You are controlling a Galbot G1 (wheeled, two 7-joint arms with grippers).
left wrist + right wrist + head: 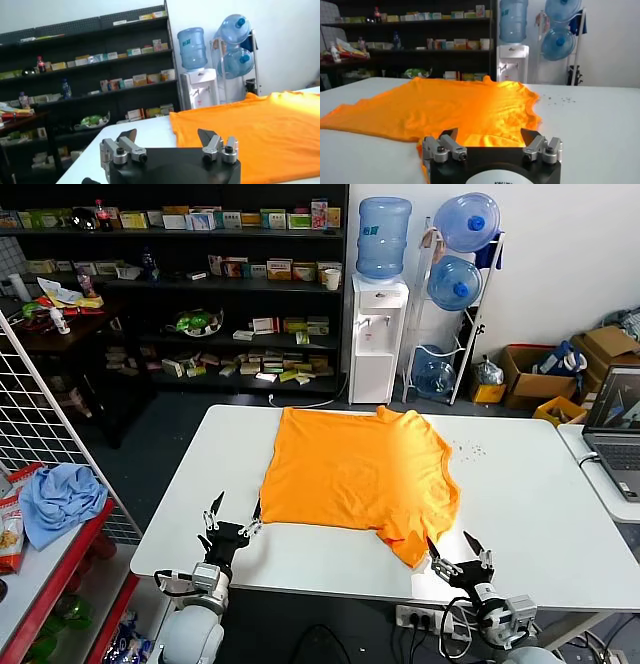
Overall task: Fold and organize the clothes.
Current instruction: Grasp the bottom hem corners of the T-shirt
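Observation:
The bright orange T-shirt lies spread on the white table, its near right corner bunched up near the front edge. My left gripper is open and empty at the front edge, just by the shirt's near left corner. My right gripper is open and empty at the front edge, just right of the bunched corner. In the left wrist view the left gripper faces the shirt's edge. In the right wrist view the right gripper faces the shirt close ahead.
A light blue cloth lies on a red side shelf at the left beside a wire rack. A laptop sits on a table at the right. Dark shelves, a water dispenser and boxes stand behind the table.

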